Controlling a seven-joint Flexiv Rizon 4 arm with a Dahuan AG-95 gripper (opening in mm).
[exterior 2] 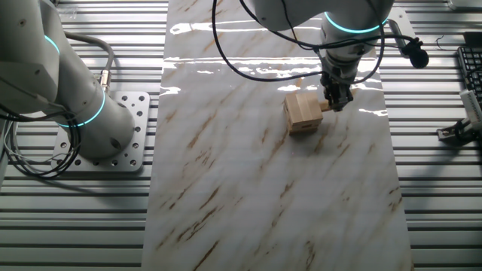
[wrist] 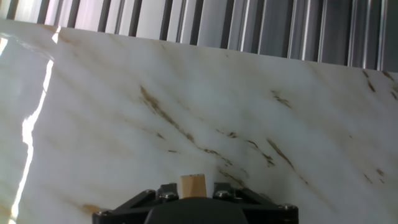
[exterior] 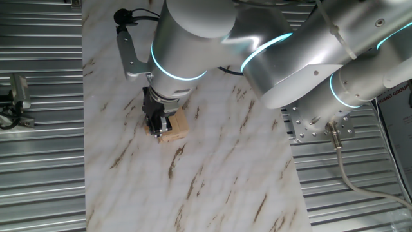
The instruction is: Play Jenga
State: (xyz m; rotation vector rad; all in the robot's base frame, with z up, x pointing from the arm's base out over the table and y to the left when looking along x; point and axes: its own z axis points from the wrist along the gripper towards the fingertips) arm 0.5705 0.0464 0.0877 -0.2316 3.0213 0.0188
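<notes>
The Jenga stack [exterior: 175, 127] is a small, low pile of plain tan wooden blocks on the marble tabletop, also seen in the other fixed view [exterior 2: 302, 113]. My gripper [exterior: 158, 126] stands right beside the stack, on its right side in the other fixed view [exterior 2: 334, 102]. One block [exterior 2: 324, 108] sticks out of the stack's side towards the gripper. In the hand view the end of this block [wrist: 193, 185] shows upright between the two dark fingers [wrist: 163, 194]. The gripper is shut on it. The stack itself is out of the hand view.
The marble board [exterior: 212, 174] lies on a ribbed metal table [exterior: 38, 161]. My silver arm's base [exterior 2: 98, 124] stands on a bolted plate to the left of the board. Cables [exterior 2: 248, 68] hang above the board's far end.
</notes>
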